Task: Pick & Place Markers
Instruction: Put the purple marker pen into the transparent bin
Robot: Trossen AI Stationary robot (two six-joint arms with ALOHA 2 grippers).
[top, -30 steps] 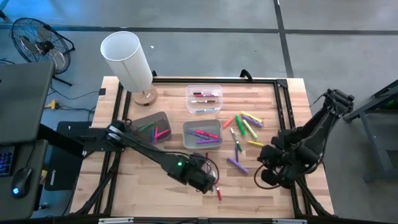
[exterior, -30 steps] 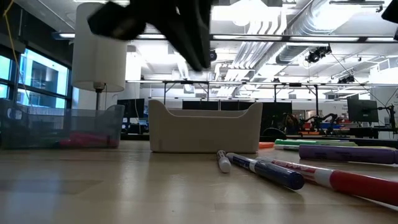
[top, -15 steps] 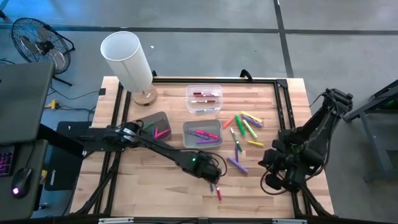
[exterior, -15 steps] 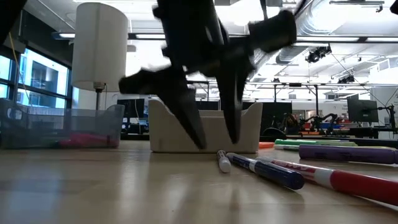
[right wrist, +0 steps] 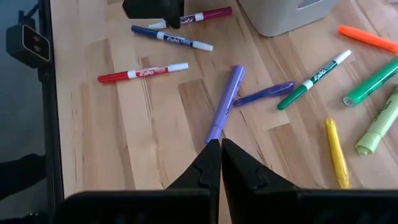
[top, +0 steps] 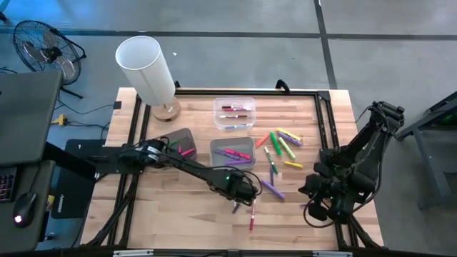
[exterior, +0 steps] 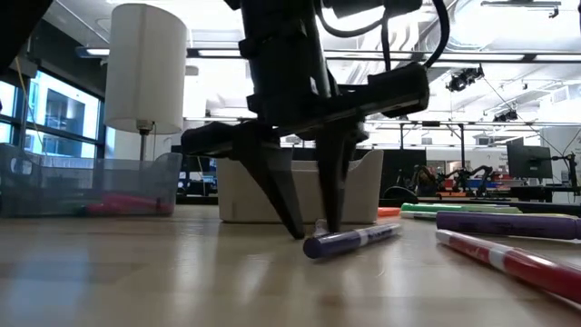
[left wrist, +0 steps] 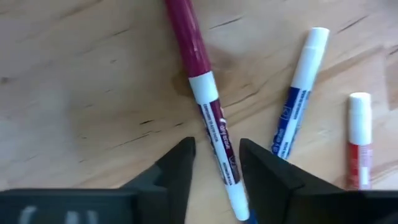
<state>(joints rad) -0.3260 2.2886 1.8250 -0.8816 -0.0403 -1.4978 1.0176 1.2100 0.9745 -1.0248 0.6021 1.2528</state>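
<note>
My left gripper (top: 245, 191) points down at the table's near middle, open. Its fingertips (exterior: 315, 232) are down at the wood on either side of the white body of a maroon-capped marker (left wrist: 210, 118) that lies flat. A blue marker (left wrist: 296, 106) and a red marker (left wrist: 357, 146) lie flat beside it. More markers (top: 282, 146) are scattered flat right of centre. Above the near right, my right gripper (right wrist: 219, 149) hangs shut and holds nothing, over a purple marker (right wrist: 225, 99).
A white bin (top: 232, 153) with markers stands just beyond the left gripper. A clear container (top: 234, 113) is farther back, and a dark tray (top: 178, 145) is to the left. A white lamp (top: 146, 68) stands at the far left corner. Bare wood lies along the near left.
My left gripper has come down to the table and shifted a little toward the far right. Its fingers, together a second ago, now stand apart around the maroon-capped marker. The blue marker has swung round on the table in front of it.
</note>
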